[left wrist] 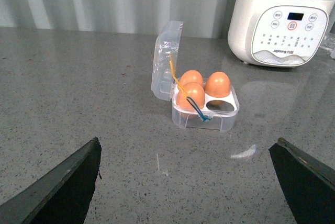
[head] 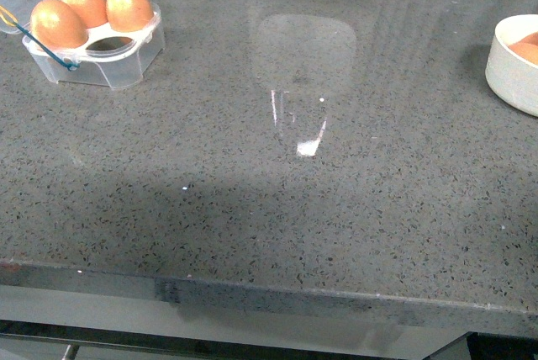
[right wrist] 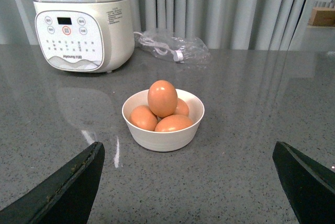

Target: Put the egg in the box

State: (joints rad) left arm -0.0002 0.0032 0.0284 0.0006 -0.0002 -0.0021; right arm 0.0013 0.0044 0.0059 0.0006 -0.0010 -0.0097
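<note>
The left gripper (left wrist: 187,141) is spread wide over the grey speckled stone countertop (head: 277,209), its two dark fingers (left wrist: 63,182) far apart with nothing between them. The right gripper (right wrist: 188,145) is equally wide and holds nothing.

In the front view, the small clear plastic four-cell egg box (head: 101,57) sits at about 10 o'clock on the countertop. Its hinged clear lid (left wrist: 166,59) stands open and upright at the left side. Three brown eggs (left wrist: 217,84) fill three cells, and the cell at the box's 5 o'clock corner (left wrist: 222,106) is bare. A yellow and blue elastic loop (left wrist: 180,85) runs from the lid down across the front egg.

At about 2 o'clock, well apart from the box, stands a round white bowl (right wrist: 163,136), cut by the front view's edge. It holds a small heap of loose brown eggs (right wrist: 162,98), one riding on top of the others.

At 12 o'clock, farther back, stands a white kitchen appliance with a button panel (right wrist: 84,30). Beyond the bowl lies a crumpled clear plastic bag with a white cable inside (right wrist: 172,46), and grey pleated curtains (right wrist: 230,9) hang behind.
</note>
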